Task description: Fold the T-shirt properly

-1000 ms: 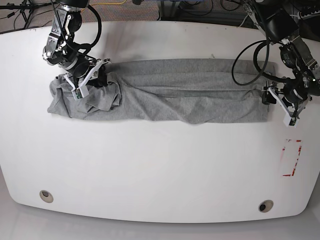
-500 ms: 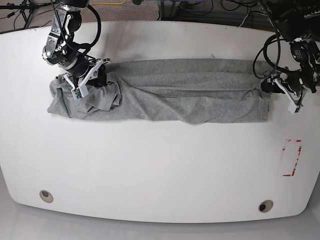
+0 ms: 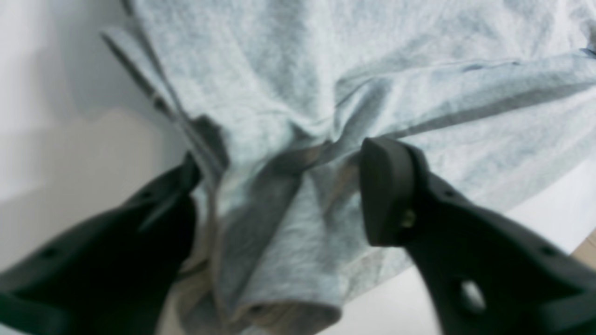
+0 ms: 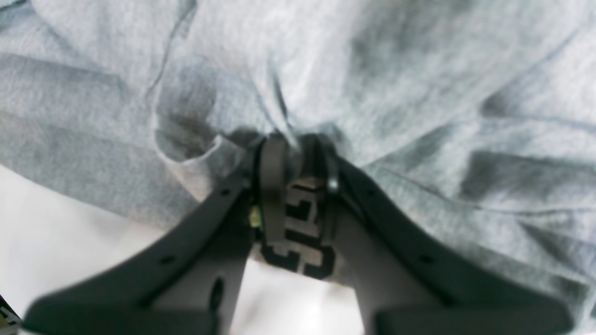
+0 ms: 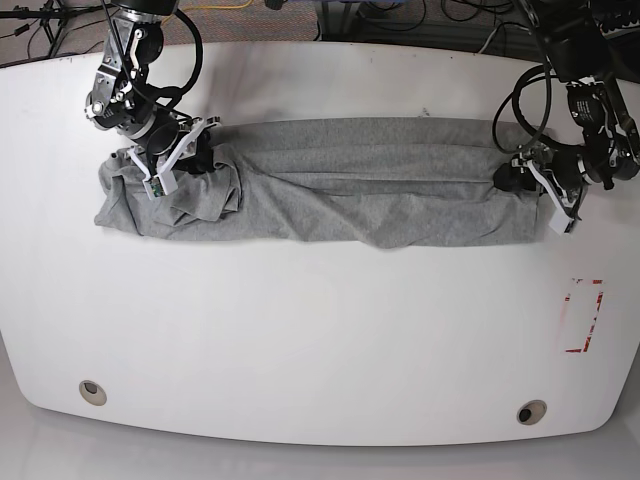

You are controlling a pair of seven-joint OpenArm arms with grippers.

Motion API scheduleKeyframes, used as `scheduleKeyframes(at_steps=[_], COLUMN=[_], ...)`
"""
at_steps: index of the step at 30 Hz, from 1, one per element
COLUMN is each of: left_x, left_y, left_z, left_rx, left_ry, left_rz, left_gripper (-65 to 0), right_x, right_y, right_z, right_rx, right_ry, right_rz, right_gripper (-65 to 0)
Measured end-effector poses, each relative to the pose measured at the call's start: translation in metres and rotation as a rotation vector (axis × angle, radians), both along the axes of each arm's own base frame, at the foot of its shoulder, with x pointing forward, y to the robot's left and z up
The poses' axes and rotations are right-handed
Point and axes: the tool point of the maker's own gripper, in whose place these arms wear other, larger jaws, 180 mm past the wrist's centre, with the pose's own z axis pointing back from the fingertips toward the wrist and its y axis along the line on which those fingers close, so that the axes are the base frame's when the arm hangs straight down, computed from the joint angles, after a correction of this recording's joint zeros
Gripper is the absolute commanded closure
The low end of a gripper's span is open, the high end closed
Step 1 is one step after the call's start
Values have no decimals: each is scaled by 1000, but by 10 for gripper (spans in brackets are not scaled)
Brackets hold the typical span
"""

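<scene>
The T-shirt (image 5: 330, 180) lies on the white table (image 5: 320, 330) as a long grey band, folded lengthwise, running parallel to the table's far edge and nearer that edge than the near one. Its main stretch is fairly flat with long creases along it, while the end toward the table's left edge, as the base view shows it, is bunched into soft lumps. At that bunched end the right gripper (image 5: 178, 158) sits on the cloth with its jaws drawn close together, clamped on a pinch of fabric; the right wrist view shows the two dark fingers (image 4: 272, 186) nearly meeting around a gathered ridge of grey cloth, and black block lettering (image 4: 298, 232) shows between them lower down. At the opposite end, toward the table's right edge, the left gripper (image 5: 545, 190) is at the short edge of the band. In the left wrist view its jaws stand apart, one dark finger (image 3: 386, 186) on each side of a raised, puckered fold of the T-shirt (image 3: 298, 116); the cloth lies between them, and the left-hand finger touches a fold edge, but they are not pressed together on it. A red-outlined marking (image 5: 582, 315) lies on the table near its right edge, well apart from the shirt.
</scene>
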Motion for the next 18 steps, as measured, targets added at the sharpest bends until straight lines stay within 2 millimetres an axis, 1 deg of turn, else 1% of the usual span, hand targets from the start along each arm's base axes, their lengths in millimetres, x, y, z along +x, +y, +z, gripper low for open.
scheduleKeyframes(at_steps=[1,2,3,4,5,8,11,14,16,17,18], left_x=[-1,-3,-5,-7,-9,-10,-7,-3,3,4,6], left_y=[0,2,2,2,2,1,2,2,-1,-2,-6], left_z=[-1,-2,-4,-5,-6,-7,0,15,36,43,54], left_rx=[0,8,12,10,11,10,34,81,130,152,184], left_ry=[2,10,17,22,29,30,12,-38,-107,-124,-157], left_rz=[2,2,2,2,0,-2,-12,-39,-74,-77,-110], left_gripper=[-157,-111,-46,-17,-17,-43,-36,-38,-38,-38,-38], right_x=[0,0,0,0,0,0,0,0,0,0,0], right_y=[0,0,0,0,0,0,0,0,0,0,0], right_z=[0,0,0,0,0,0,0,0,0,0,0], right_rx=[0,0,0,0,0,0,0,0,0,0,0], right_ry=[0,0,0,0,0,0,0,0,0,0,0], right_rz=[0,0,0,0,0,-1,-1,-1,-1,-1,-2], right_gripper=[-103,-103,-103,-103,-103,-103,-103,-103,-103,-103,-103])
